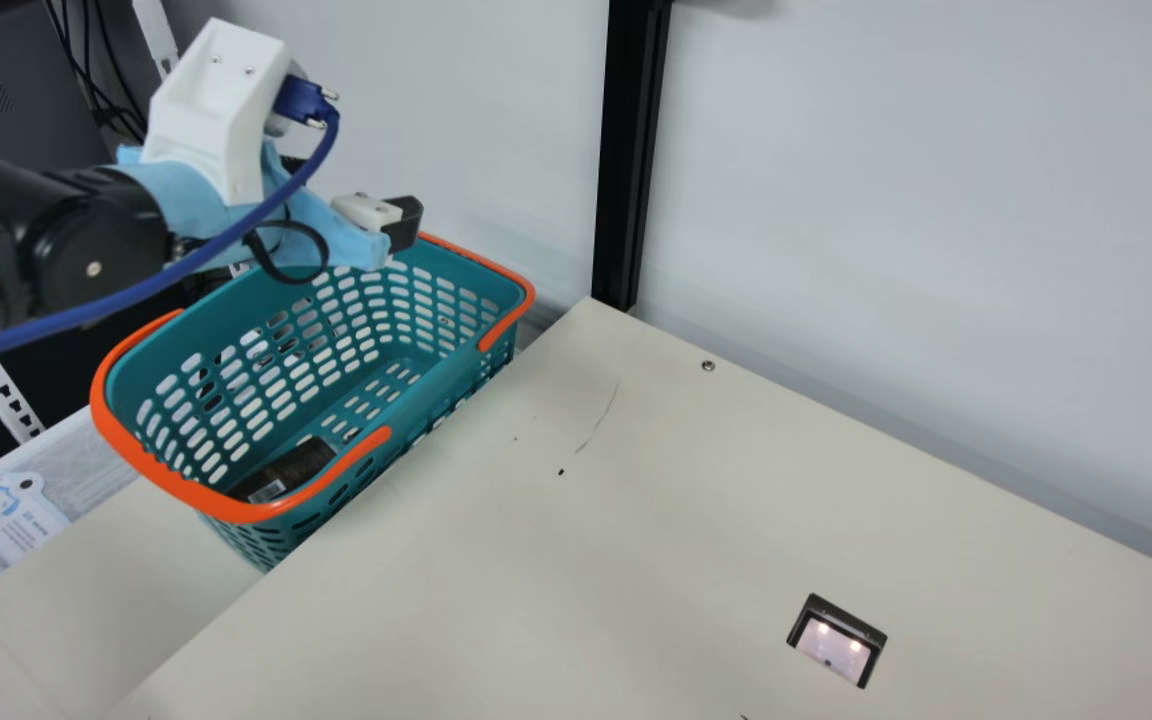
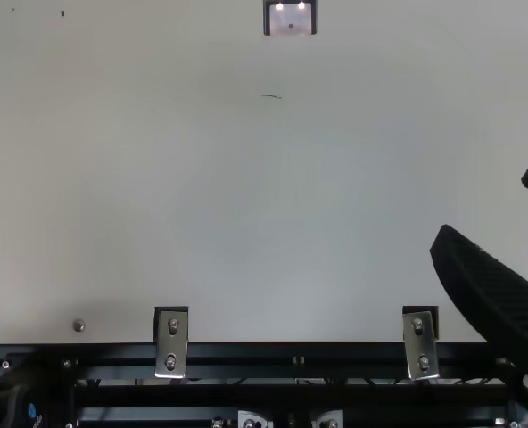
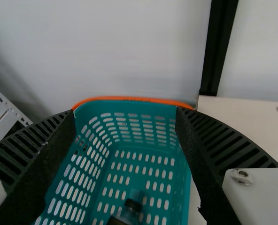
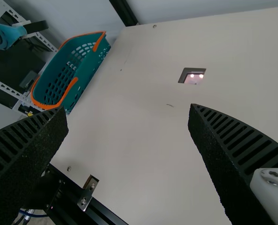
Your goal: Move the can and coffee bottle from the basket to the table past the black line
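Coffee bottle (image 3: 128,214), probably smooth, rigid and fairly light, would be best gripped around its body, below the neck. It is contained in the perforated teal basket (image 3: 134,99) beside the worktop (image 1: 536,560). Left gripper (image 3: 125,111) and right gripper (image 4: 127,108) are both seen with fingers spread, nothing pinched.

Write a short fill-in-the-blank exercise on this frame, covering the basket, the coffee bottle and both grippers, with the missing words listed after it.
The teal basket has an ____ rim.
The coffee bottle rests ____ the basket.
The jaws of the left gripper and the right gripper are both ____.
The upright post against the wall behind the table is coloured ____.

Missing words: orange; inside; open; black.
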Action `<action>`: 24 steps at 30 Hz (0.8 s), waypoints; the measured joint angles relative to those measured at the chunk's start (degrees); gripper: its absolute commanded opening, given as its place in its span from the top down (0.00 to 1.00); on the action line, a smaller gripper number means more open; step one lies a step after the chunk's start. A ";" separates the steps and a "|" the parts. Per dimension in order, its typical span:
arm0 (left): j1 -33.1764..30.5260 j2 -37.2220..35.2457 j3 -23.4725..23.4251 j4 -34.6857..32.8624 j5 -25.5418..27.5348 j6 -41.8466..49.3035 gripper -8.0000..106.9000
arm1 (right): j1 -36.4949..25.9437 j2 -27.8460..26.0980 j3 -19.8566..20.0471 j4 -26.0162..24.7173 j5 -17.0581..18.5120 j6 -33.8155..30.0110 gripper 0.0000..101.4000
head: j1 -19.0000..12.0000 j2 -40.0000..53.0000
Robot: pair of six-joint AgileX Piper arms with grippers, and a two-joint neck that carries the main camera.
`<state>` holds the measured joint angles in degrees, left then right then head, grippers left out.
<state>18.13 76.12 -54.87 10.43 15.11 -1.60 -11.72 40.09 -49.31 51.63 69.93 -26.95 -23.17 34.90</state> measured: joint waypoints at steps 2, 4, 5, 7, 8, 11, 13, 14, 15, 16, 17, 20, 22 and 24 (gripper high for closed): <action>0.38 2.60 -1.58 0.40 1.22 0.28 0.15 | 0.00 0.00 0.00 0.00 0.00 0.00 0.00 | -0.29 0.00; 0.90 5.25 -3.20 0.40 2.51 0.69 0.15 | 0.00 0.00 0.00 0.00 0.00 0.00 0.00 | -0.29 0.00; 1.28 6.61 -4.02 0.40 3.17 1.10 0.15 | 0.00 0.00 0.00 0.00 0.00 0.00 0.00 | -0.29 0.00; 2.04 9.36 -5.86 0.40 4.81 1.60 0.15 | 0.00 0.00 0.00 0.00 0.00 0.00 0.00 | -0.29 0.00; 2.48 10.71 -6.51 0.50 5.11 2.04 0.15 | 0.00 0.00 0.00 0.00 0.00 0.00 0.00 | -0.29 0.00; 3.75 14.88 -9.16 0.50 7.41 2.92 0.15 | 0.00 0.00 0.00 0.00 0.00 0.00 0.00 | -0.29 0.00; 4.58 17.39 -10.77 0.50 8.52 3.54 0.15 | 0.00 0.00 0.00 0.00 0.00 0.00 0.00 | -0.29 0.00; 4.89 18.60 -11.55 0.50 8.76 3.67 0.15 | 0.00 0.00 0.00 0.00 0.00 0.00 0.00 | -0.29 0.00; 5.39 19.79 -12.36 0.33 9.44 4.00 0.15 | 0.00 0.00 0.00 0.00 0.00 0.00 0.00 | -0.29 0.00; 5.74 20.94 -13.17 0.33 9.85 4.26 0.15 | 0.00 0.00 0.00 0.00 0.00 0.00 0.00 | -0.29 0.00; 6.16 22.10 -13.97 0.06 10.39 4.80 0.15 | 0.00 0.00 0.00 0.00 0.00 0.00 0.00 | -0.29 0.00; 6.90 25.31 -16.13 -1.77 11.95 6.83 0.15 | 0.00 0.00 0.00 0.00 0.00 0.00 0.00 | -0.29 0.00; 7.44 27.27 -17.30 -3.46 12.95 8.89 0.15 | 0.00 0.00 0.00 0.00 0.00 0.00 0.00 | -0.29 0.00; 8.13 29.14 -18.41 -5.45 14.18 11.30 0.15 | 0.00 0.00 0.00 0.00 0.00 0.00 0.00 | -0.29 0.00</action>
<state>26.26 105.26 -73.28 4.97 29.29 9.71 -11.72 40.09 -49.31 51.63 69.93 -26.95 -23.46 34.90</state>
